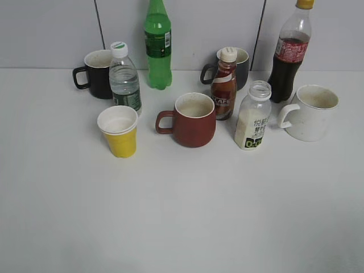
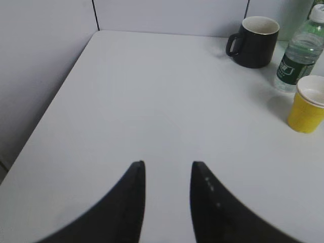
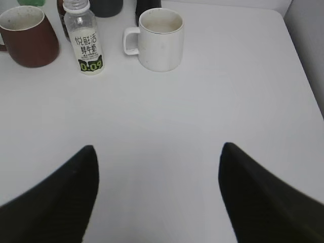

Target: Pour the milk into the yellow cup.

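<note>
The milk bottle [image 1: 253, 116], small, clear, capless, with a white label and green "0.0" mark, stands upright right of centre; it also shows in the right wrist view [image 3: 87, 43]. The yellow cup [image 1: 119, 131], white inside, stands on the left; it also shows in the left wrist view [image 2: 308, 104]. Neither gripper shows in the exterior view. My left gripper [image 2: 167, 164] is open and empty over bare table, well left of the cup. My right gripper [image 3: 158, 148] is wide open and empty over bare table, in front of the white mug.
A red-brown mug [image 1: 193, 119] stands between cup and milk. Behind are a black mug [image 1: 95, 73], water bottle [image 1: 124, 79], green bottle [image 1: 157, 45], brown coffee bottle [image 1: 224, 85], dark mug [image 1: 242, 65], cola bottle [image 1: 290, 54] and white mug [image 1: 311, 112].
</note>
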### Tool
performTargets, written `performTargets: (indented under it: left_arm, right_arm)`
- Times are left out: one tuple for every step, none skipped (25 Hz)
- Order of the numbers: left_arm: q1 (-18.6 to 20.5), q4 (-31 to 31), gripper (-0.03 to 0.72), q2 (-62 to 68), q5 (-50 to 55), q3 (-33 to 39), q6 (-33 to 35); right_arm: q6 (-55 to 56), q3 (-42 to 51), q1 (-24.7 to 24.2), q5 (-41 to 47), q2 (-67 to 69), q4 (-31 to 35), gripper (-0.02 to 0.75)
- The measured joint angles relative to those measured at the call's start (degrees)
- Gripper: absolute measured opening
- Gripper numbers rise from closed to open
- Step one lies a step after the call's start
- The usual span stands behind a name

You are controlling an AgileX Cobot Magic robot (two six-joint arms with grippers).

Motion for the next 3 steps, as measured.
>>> performTargets:
  left_arm:
    - [0.0, 0.0, 0.237, 0.0, 0.0, 0.0, 0.0]
    - [0.0, 0.0, 0.237, 0.0, 0.0, 0.0, 0.0]
    - [0.0, 0.0, 0.237, 0.0, 0.0, 0.0, 0.0]
  right_arm:
    - [0.0, 0.0, 0.0, 0.0, 0.0, 0.0, 0.554]
    - [0.0, 0.0, 0.0, 0.0, 0.0, 0.0, 0.554]
    - [0.0, 0.0, 0.0, 0.0, 0.0, 0.0, 0.554]
